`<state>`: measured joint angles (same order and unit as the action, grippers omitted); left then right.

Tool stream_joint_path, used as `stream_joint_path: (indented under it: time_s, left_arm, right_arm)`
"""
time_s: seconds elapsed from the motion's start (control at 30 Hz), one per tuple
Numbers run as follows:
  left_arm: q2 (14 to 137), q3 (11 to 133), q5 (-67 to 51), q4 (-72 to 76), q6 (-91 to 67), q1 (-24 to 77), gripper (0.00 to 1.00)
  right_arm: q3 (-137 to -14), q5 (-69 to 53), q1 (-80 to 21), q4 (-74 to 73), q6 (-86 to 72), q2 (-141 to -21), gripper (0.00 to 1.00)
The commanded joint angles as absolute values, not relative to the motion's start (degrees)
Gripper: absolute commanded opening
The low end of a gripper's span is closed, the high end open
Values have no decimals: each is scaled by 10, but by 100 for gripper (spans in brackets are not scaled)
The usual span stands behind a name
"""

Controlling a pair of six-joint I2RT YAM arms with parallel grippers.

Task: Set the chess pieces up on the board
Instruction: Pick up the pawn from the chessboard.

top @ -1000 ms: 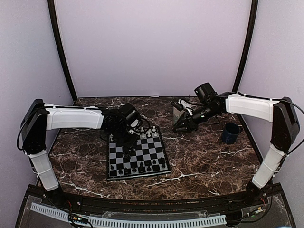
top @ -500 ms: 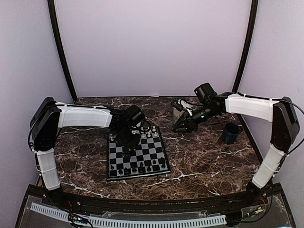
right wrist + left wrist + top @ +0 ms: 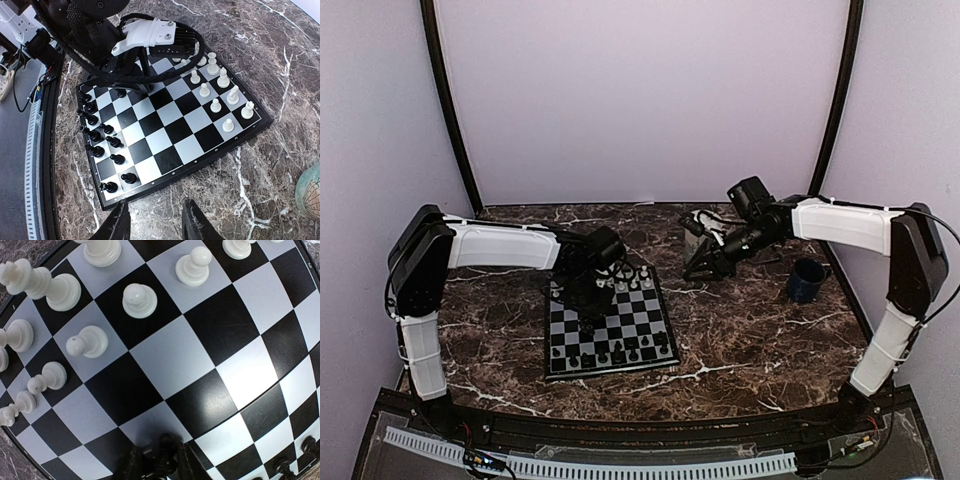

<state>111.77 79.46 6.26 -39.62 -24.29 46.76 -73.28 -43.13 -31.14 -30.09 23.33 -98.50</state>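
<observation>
The board [image 3: 620,325] lies flat on the dark marble desk [image 3: 750,330], left of centre in the overhead view. In that view the white pieces [image 3: 216,105] line its upper edge and the black pieces [image 3: 117,159] its lower edge. In the right wrist view, white stands at the upper right of the board and black runs down its left side, with the middle squares bare.

The left arm [image 3: 500,245] reaches in from the left and hangs over the upper left part of the board. Its wrist view looks straight down on the squares, with white pieces fanned across the upper left of that picture. At the bottom edge, the left fingers [image 3: 129,466] pinch a single black piece [image 3: 162,452] between them over a black square. Whether its base touches the board cannot be told.

The right arm [image 3: 840,222] stretches in from the right, its tip over bare desk just to the upper right of the board. The right fingers [image 3: 119,222] show at the bottom of their wrist view, spread apart with only marble between them, just off the board's nearest edge.

A dark blue mug [image 3: 807,280] stands on the desk at the right, well apart from the board.
</observation>
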Motion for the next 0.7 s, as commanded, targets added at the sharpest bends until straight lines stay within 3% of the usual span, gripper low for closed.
stream_joint_path:
  time_s: [0.0, 0.37, 0.67]
  left_arm:
    - [1114, 801, 56, -424, -248, 469, 27]
    - [1123, 798, 43, -426, -243, 469, 28]
    - [1117, 790, 23, -418, -218, 470, 10]
  right_arm:
    - [-745, -441, -316, -302, 239, -993, 37]
    - [-750, -443, -317, -307, 241, -998, 37]
    - [-758, -445, -319, -307, 231, -1002, 36]
